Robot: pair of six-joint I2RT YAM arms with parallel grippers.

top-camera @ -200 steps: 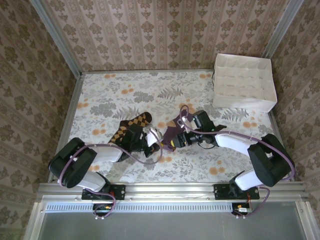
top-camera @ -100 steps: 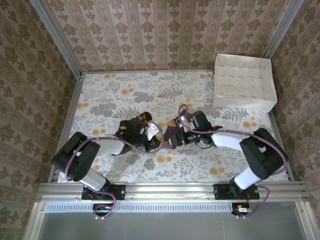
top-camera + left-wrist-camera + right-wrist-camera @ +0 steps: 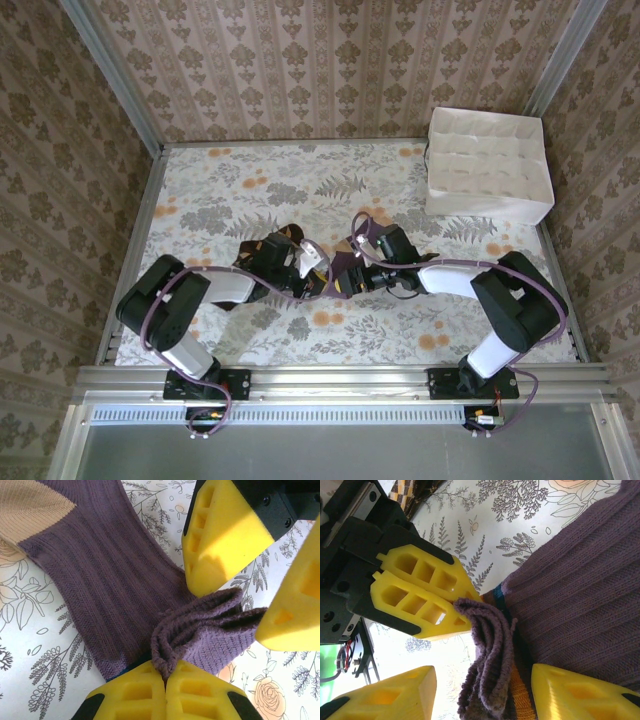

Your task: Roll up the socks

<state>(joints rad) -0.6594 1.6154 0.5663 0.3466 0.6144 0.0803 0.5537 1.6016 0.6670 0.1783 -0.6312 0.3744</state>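
- Barely begun: on the purple sock point(image 3: 100, 580), just one bunched fold at the cuff, otherwise flat on the table point(image 3: 250, 180).
- Hard to tell for the brown diamond sock point(image 3: 288, 236), mostly hidden by the left arm.
- Reaching low to mid-table from both sides, tips meeting.
- Pinching the cuff fold with the left gripper point(image 3: 165, 672), jaws pressed together.
- Straddling that fold with the right gripper point(image 3: 485, 690), jaws spread.

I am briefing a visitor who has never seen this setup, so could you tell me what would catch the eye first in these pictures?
Both arms meet at the middle of the table over a purple sock: the left gripper is shut on its bunched end, and the right gripper is open with a finger on either side of that fold. A white divided box sits at the far right corner, and a brown checked sock peeks out just beyond the left gripper.
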